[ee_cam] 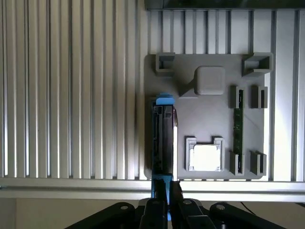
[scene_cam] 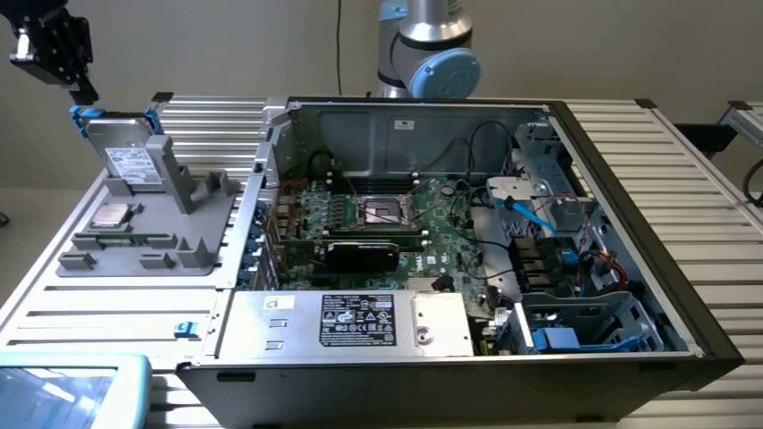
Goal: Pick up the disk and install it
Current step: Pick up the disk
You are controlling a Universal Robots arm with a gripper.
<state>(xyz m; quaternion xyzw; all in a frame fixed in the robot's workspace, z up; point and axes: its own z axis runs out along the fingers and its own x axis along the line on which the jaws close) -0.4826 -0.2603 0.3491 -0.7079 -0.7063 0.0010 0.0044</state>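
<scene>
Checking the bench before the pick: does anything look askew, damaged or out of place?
Nothing stands out. The disk stands upright in the grey fixture, the processor chip lies flat in its pocket, and the claw hangs above the disk.

Disk (scene_cam: 129,154): silver-grey metal casing, dull sheen, white paper label; rails (scene_cam: 79,113) bright blue plastic.
Holding fixture (scene_cam: 197,223): matt grey plastic, smooth.
Processor chip (scene_cam: 113,213): polished metal lid.
Table (scene_cam: 685,188): ribbed bare aluminium, satin.
Computer case (scene_cam: 406,134): unpainted sheet metal inside.
Power supply (scene_cam: 256,322): bright sheet metal, glossy black label.
Gripper (scene_cam: 86,92): matt black.
</scene>
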